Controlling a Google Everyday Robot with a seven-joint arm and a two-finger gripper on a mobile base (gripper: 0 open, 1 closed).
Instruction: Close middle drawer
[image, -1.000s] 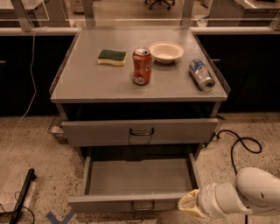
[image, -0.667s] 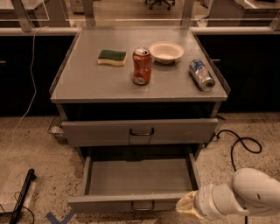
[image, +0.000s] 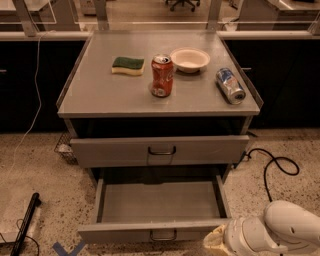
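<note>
- Camera view looks down at a grey metal cabinet (image: 100, 97) with a flat top. It stands on a speckled floor (image: 45, 170), with dark counters behind it.
- The middle drawer (image: 157, 202) is the main thing here. It's pulled well out toward the camera, so you can see its grey floor and both side walls. Its flat front panel runs along the bottom of the shot, with the small loop handle (image: 163, 235) dead centre.
- The top drawer (image: 110, 150) sits right above it and sticks out just a little from the cabinet face.
- The robot arm (image: 290, 230), a fat white shell, comes in from the lower right corner.
- The gripper (image: 216, 243) is the yellowish tip on that arm. It's low down by the right end of the middle drawer's front panel. Honestly I can't tell if it's touching the panel, but it's shut.
- A black cable (image: 274, 164) loops on the floor to the right of the cabinet.
- A white cord (image: 30, 117) hangs down on the left.
- A black rod (image: 25, 225) lies on the floor at lower left, near a blue tape mark (image: 70, 248).
- On the cabinet top, a white bowl (image: 189, 59) sits toward the back.
- A silver can (image: 230, 85) lies on its side near the right edge.
- A red soda can (image: 162, 75) stands upright, just in front and left of the bowl.
- A green-and-yellow sponge (image: 128, 65) lies flat, left of the red can.
</note>
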